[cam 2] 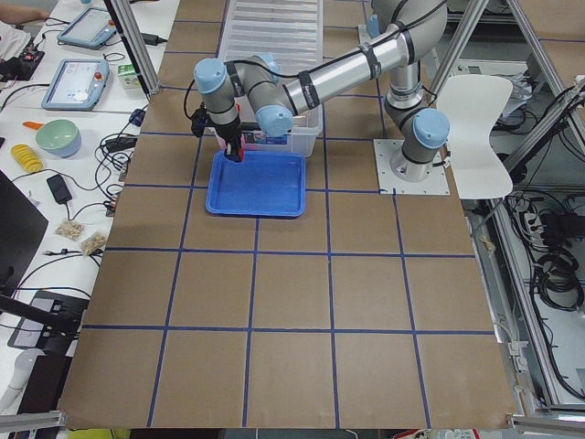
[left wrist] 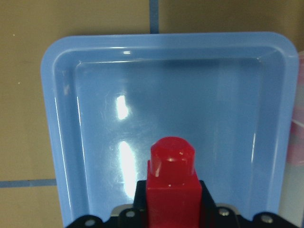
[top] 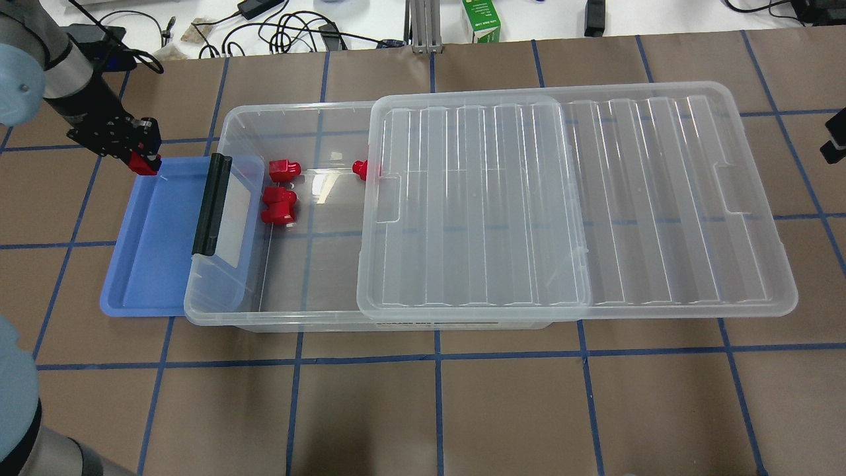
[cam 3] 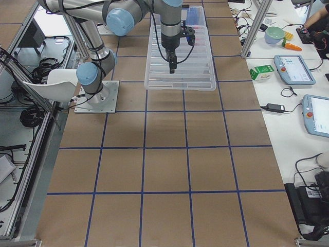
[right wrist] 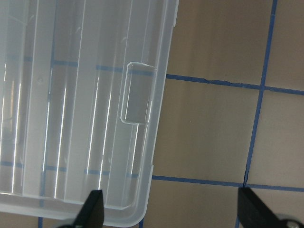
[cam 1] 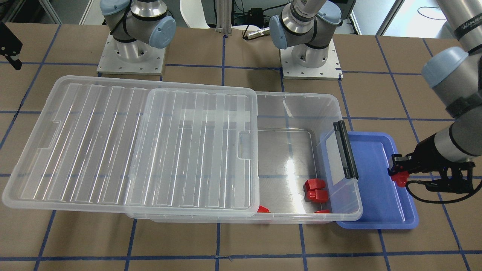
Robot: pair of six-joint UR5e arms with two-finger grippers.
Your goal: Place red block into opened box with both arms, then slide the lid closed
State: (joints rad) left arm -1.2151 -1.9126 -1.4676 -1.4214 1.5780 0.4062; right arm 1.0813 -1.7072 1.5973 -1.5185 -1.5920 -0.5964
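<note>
My left gripper (top: 140,153) is shut on a red block (left wrist: 172,178) and holds it well above the far corner of the blue tray (top: 155,258), stub pointing down. The box (top: 228,129) lies beside the tray, its left part uncovered. The lid (top: 595,198) rests slid to the right, overhanging the box's right end. Four red blocks (top: 280,192) lie inside the box near the uncovered end, one of them (top: 360,168) at the lid's edge. My right gripper (right wrist: 173,213) hangs open beyond the lid's right end, above bare table, with nothing between its fingers.
A black clip bar (top: 211,205) sits on the box's short end, which overlaps the blue tray. Cables and a green carton (top: 481,18) lie beyond the table's far edge. Brown table with blue tape lines (top: 436,410) stretches in front of the box.
</note>
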